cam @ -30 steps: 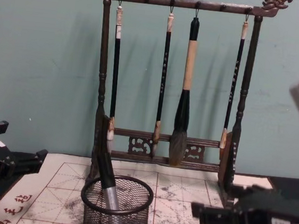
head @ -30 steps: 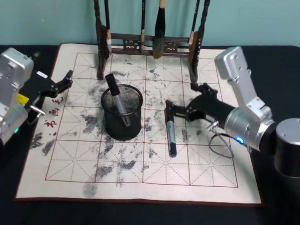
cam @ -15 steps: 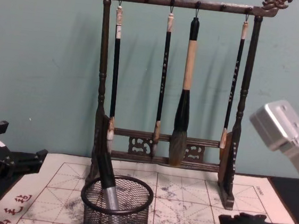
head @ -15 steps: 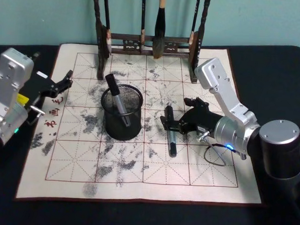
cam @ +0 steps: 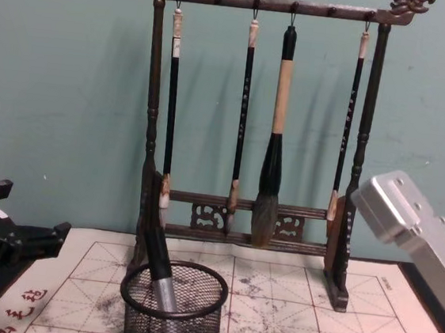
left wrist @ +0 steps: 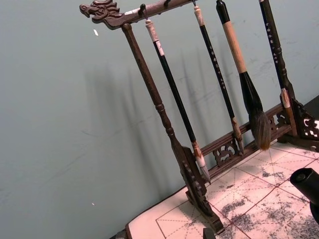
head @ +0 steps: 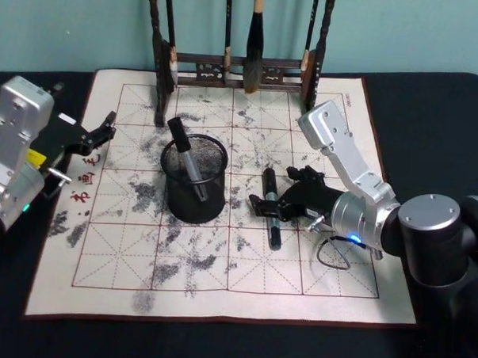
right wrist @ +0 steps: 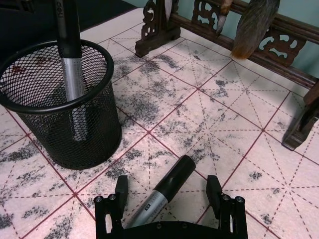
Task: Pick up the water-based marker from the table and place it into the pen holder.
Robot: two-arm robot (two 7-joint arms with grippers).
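The water-based marker [head: 274, 230] lay flat on the ink-blotched practice mat [head: 195, 272], near the pen holder [head: 195, 202] on its right side and not touching it. It had a black cap and a silver-grey barrel with a small label, and the cap end pointed toward the brush rack [head: 236, 64]. It was one of two markers. The second marker [head: 184, 154] stood slanted inside the single black mesh holder.

The right gripper [head: 272, 190] was low over the lying marker. Its two fingers were spread wide on either side of the barrel, clear of it and gripping nothing.

The one wooden rack at the mat's far edge carried four hanging brushes [cam: 276, 140]. The left gripper [head: 105, 129] sat parked at the mat's left edge; whether it was open I could not tell.
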